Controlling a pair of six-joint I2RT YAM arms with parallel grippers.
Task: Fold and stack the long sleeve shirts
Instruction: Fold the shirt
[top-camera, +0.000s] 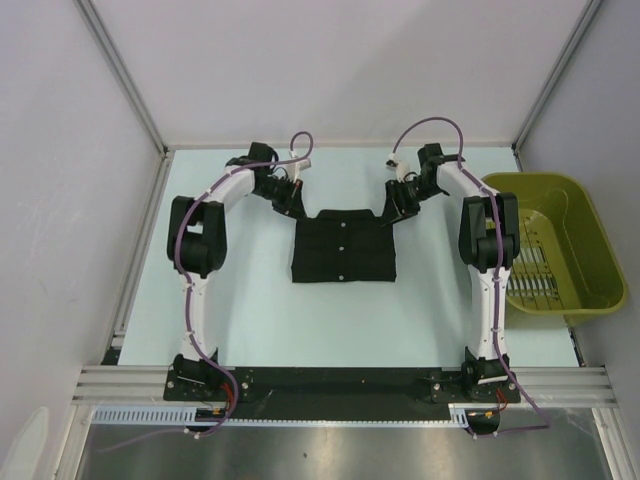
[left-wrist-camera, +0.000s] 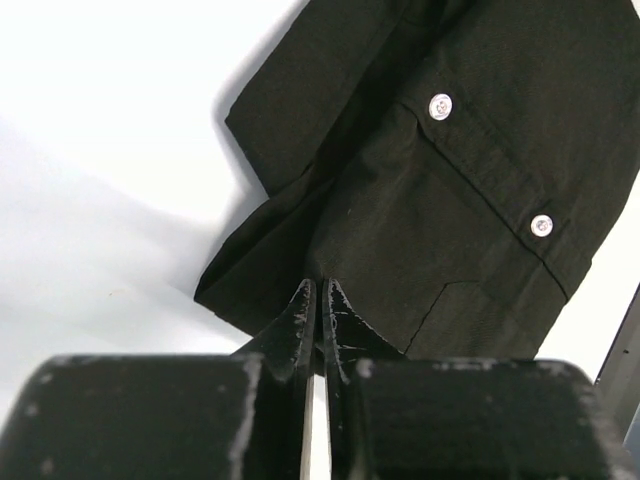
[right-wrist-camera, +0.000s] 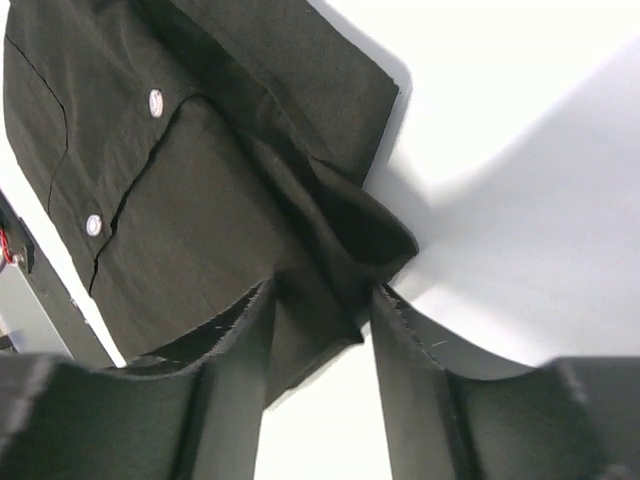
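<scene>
Folding stands partway, with the long sleeve shirt (top-camera: 343, 250) a rough rectangle, left end effector (left-wrist-camera: 318, 286) pinching one far corner, right end effector (right-wrist-camera: 322, 290) spread astride the other, nothing stacked.

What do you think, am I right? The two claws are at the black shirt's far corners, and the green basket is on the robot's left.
No: the top view shows the green basket on the robot's right. The rest holds.

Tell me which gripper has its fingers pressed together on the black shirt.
The left gripper: its fingers meet, pinching the edge of the plain black fabric shirt. The right gripper has its fingers apart around bunched fabric.
</scene>
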